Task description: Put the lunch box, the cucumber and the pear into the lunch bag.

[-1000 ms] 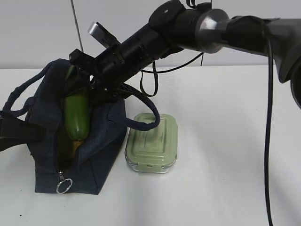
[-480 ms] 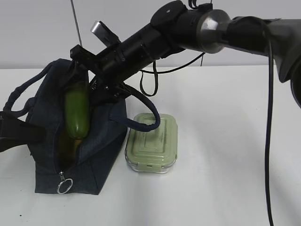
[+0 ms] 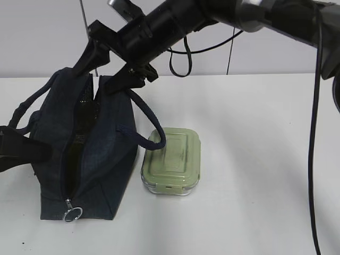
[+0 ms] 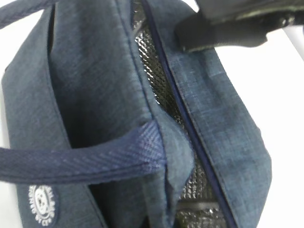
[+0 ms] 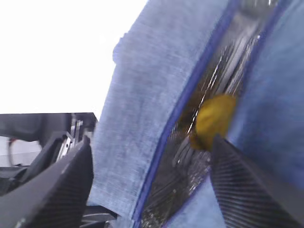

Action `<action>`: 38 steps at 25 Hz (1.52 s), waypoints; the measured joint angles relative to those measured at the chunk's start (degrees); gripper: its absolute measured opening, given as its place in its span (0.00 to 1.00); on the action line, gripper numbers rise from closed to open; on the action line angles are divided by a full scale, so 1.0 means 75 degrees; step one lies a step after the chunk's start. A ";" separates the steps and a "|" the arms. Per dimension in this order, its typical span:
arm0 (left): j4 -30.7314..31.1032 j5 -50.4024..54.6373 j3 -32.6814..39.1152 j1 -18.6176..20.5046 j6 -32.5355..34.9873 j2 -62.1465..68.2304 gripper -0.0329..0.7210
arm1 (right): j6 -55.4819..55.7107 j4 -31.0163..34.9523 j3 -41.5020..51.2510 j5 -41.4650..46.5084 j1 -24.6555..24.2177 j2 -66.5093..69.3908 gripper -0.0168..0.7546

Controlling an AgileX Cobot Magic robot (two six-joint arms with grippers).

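While my right arm reaches in from the upper right and slants down across the middle, its jaws [image 3: 109, 66] hang spread apart and empty just above the top opening of the large dark navy fabric lunch bag [image 3: 106, 159]. My left jaws [image 3: 18, 149] sit at the bag's left side, dark and partly out of frame; they are clenched shut.

The bag stands upright on the white bench [image 3: 255, 175], its long axis running from the near edge away toward the wall, the zipper parted along the top and its metal ring pull [image 3: 73, 214] hanging at the near end. Down in the silvery lining I see the small yellow-orange pear [image 5: 213, 118].

The rounded-rectangular lunch box with the pale sage-green lid [image 3: 171, 161] lies flat on the bench just right of the bag, its long axis parallel to it. One rope-like navy handle [image 3: 146, 119] droops onto the lid's left edge.
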 joint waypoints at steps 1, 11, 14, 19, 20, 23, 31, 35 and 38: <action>0.0000 0.0007 0.0000 0.0000 0.0000 0.0000 0.02 | 0.0038 -0.0153 -0.0195 0.0017 0.0000 0.0000 0.79; 0.0000 0.0037 0.0000 0.0000 0.0000 0.0000 0.02 | 0.0483 -0.3362 -0.1788 0.0204 -0.0027 -0.0346 0.75; 0.0000 0.0037 0.0000 0.0000 0.0000 0.0000 0.02 | 0.0584 -0.4653 -0.1829 0.0254 -0.0059 -0.0603 0.72; 0.0000 0.0037 0.0000 0.0000 0.0000 0.0000 0.02 | 0.0702 -0.5289 -0.1819 0.0272 -0.0413 -0.0796 0.71; 0.0000 0.0037 0.0000 0.0000 0.0000 0.0000 0.02 | 0.0717 -0.5357 -0.1742 0.0272 -0.0526 -0.0845 0.71; 0.0000 0.0037 0.0000 0.0000 0.0000 0.0000 0.02 | 0.0717 -0.5602 -0.1267 0.0272 -0.0898 -0.1069 0.71; 0.0000 0.0038 0.0000 0.0000 0.0000 0.0000 0.02 | 0.0571 -0.5625 0.1079 0.0272 -0.1826 -0.1839 0.71; 0.0007 0.0045 0.0000 0.0000 0.0000 0.0000 0.02 | 0.0128 -0.4963 0.2199 0.0244 -0.2349 -0.2116 0.71; 0.0007 0.0045 0.0000 0.0000 0.0000 0.0000 0.02 | -0.0325 -0.4239 0.2822 0.0229 -0.2767 -0.2254 0.71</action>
